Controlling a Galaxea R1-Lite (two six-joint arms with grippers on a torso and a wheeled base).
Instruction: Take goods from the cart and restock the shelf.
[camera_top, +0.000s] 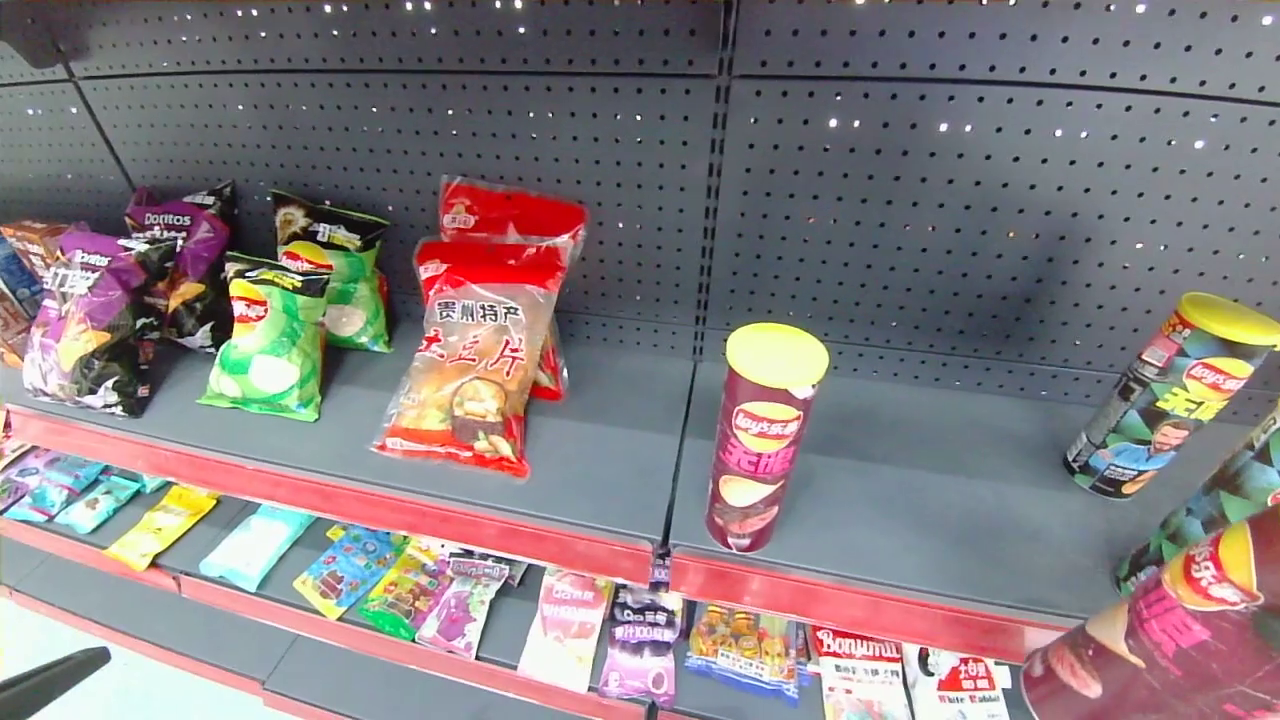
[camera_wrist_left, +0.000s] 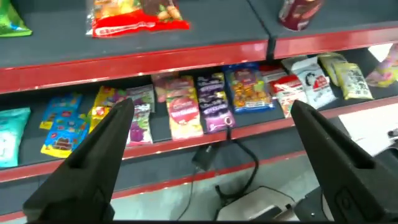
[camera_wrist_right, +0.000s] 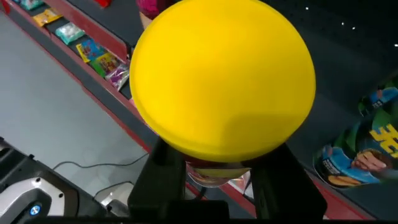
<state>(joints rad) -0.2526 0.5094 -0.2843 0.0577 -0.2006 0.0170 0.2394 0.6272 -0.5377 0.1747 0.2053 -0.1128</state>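
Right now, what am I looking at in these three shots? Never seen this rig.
It's a wheeled robot with two arms, each ending in a two-finger gripper, restocking a shop shelf. The head view looks down from the robot's head at the shelf. It has chip bags on its left, one maroon can standing mid-shelf and dark cans at the right. The other two cameras sit on the wrists. The left wrist view looks past the left gripper, open and holding nothing, at sweet packets on the lower shelf. The right wrist view looks down on the yellow lid of a held can, with the right gripper shut on it. That can is likely the tilted one at the head view's lower right.
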